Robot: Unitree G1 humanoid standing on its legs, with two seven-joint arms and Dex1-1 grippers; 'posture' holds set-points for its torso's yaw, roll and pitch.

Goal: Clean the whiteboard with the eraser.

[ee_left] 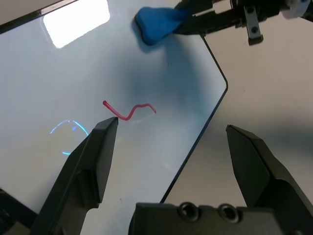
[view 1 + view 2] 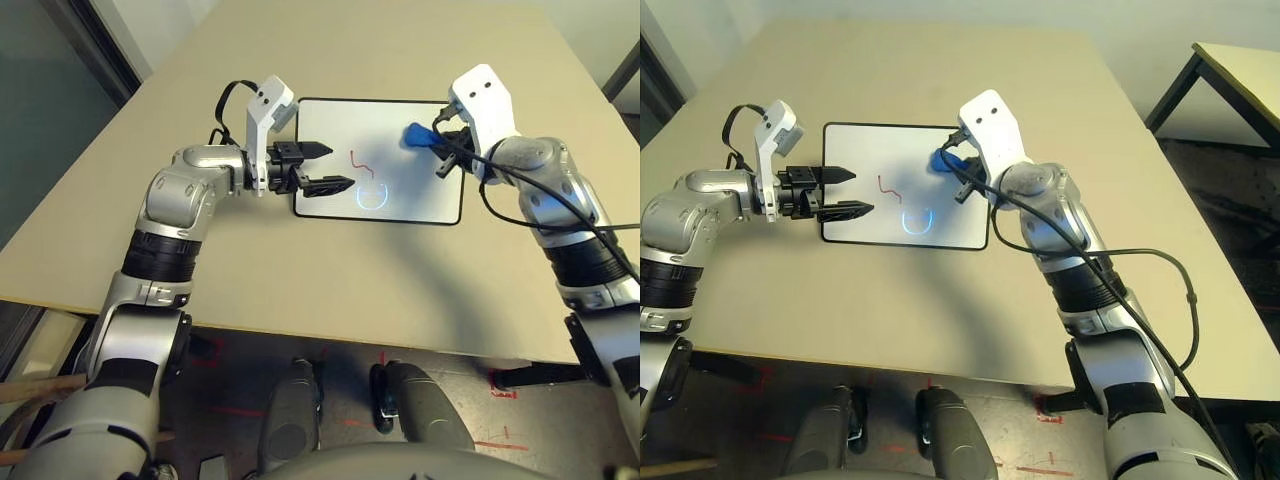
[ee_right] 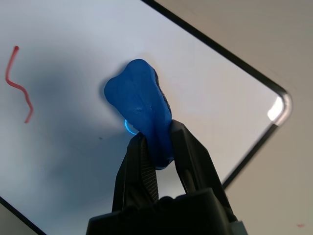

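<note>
The right pincer (image 3: pixel 157 147) clenches the blue eraser (image 3: pixel 139 107) by one end, holding it over the whiteboard (image 2: pixel 420 205) near its far right corner. Gripped so narrowly, the eraser could twist or slip out once pressed down and dragged. The red scribble (image 2: pixel 362 160) sits near the board's middle. The left pincer (image 2: pixel 330 167) hangs released over the board's left edge, not pinning it, so the board may slide across the counter (image 2: pixel 330 290) under a wipe.
</note>
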